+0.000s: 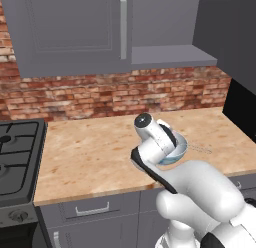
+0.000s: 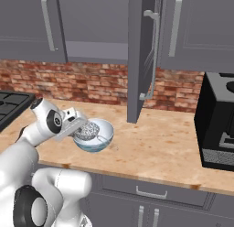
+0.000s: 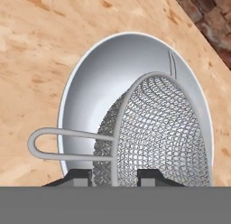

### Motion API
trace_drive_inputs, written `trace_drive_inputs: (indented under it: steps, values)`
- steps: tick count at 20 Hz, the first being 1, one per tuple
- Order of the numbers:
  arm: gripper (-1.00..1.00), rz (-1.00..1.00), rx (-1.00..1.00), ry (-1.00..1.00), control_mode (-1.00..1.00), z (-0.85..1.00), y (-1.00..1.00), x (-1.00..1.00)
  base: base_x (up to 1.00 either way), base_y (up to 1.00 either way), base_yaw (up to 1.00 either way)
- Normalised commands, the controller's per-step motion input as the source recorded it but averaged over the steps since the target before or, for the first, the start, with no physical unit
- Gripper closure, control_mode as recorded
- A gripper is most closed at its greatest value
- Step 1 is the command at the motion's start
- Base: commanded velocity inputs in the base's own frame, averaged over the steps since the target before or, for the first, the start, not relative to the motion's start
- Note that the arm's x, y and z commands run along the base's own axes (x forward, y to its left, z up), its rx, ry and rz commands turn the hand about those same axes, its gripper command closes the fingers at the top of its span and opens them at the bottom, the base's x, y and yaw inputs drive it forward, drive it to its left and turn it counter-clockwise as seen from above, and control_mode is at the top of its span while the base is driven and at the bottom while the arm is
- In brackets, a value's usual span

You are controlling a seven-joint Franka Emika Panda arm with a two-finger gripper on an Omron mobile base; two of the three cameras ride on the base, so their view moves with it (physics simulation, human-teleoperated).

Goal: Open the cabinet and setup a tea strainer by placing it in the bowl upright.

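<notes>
The white bowl (image 2: 106, 131) stands on the wooden counter near its front edge, half hidden behind my arm in the left base view (image 1: 179, 153). Inside it the silver mesh tea strainer (image 3: 162, 128) lies tipped on its side, rim facing the hand camera, a wire loop (image 3: 40, 144) sticking out over the bowl's rim. My gripper (image 3: 115, 177) is at the bowl's near side, fingers either side of the strainer's rim and still open around it; from the right base it shows as (image 2: 81, 128). The thin handle (image 1: 201, 148) pokes right past the bowl. The cabinet door (image 2: 137, 61) stands open, the grey shelf (image 1: 165, 54) bare.
A black stove (image 1: 15, 157) borders the counter on the left. A black appliance (image 2: 219, 125) sits at the right end. The open door hangs over the counter behind and right of the bowl. Grey drawers (image 1: 92, 209) run under the counter edge.
</notes>
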Motion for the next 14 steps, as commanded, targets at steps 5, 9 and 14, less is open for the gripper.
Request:
trace_drive_inputs:
  steps: [5, 9, 14]
  values:
    - [1.0, 0.0, 0.0, 0.0, -1.0, -0.19, 0.0, 0.04, 0.0, 0.0, 0.0]
    - [1.0, 0.0, 0.0, -0.01, -1.0, -0.05, 0.0, 0.03, 0.0, 0.0, 0.0]
    - [1.0, -0.01, 0.0, 0.0, -1.0, 0.0, -0.11, 0.12, 0.0, 0.0, 0.0]
